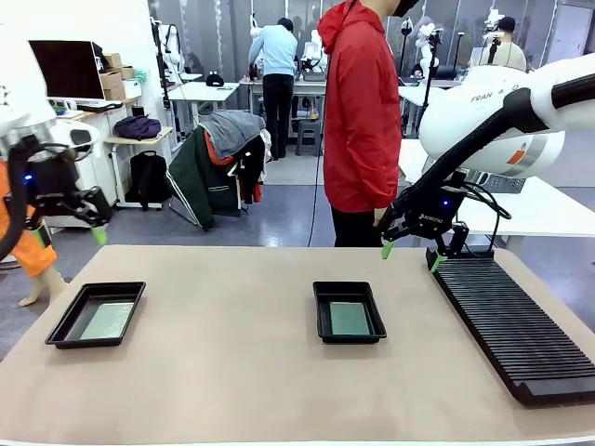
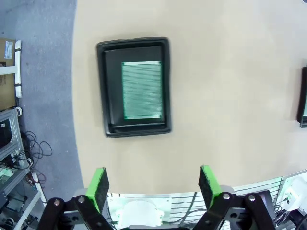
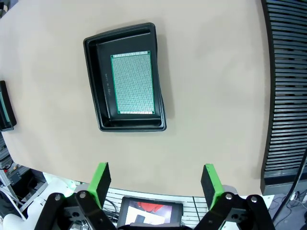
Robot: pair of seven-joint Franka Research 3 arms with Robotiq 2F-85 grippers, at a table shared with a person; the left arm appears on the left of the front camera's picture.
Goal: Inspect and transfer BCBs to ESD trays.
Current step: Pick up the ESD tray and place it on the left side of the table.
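Note:
Two black ESD trays sit on the tan table, each holding one green BCB lying flat. The left tray point(image 1: 65, 325) carries a board point(image 1: 107, 321), and the centre tray point(image 1: 321, 311) carries another board point(image 1: 349, 319). My left gripper point(image 1: 93, 228) hangs open high above the table's left edge. In its wrist view it point(image 2: 153, 184) looks down on its tray point(image 2: 103, 86) and board point(image 2: 142, 90). My right gripper point(image 1: 411, 255) is open and empty beside the rack's far end. Its wrist view shows the centre tray point(image 3: 93, 81) and board point(image 3: 133, 83).
A long black ribbed rack point(image 1: 511, 316) point(image 3: 288, 86) lies along the table's right side. A person in a red hoodie point(image 1: 361, 121) stands at the far edge. Bare tabletop stretches between the two trays and in front of them.

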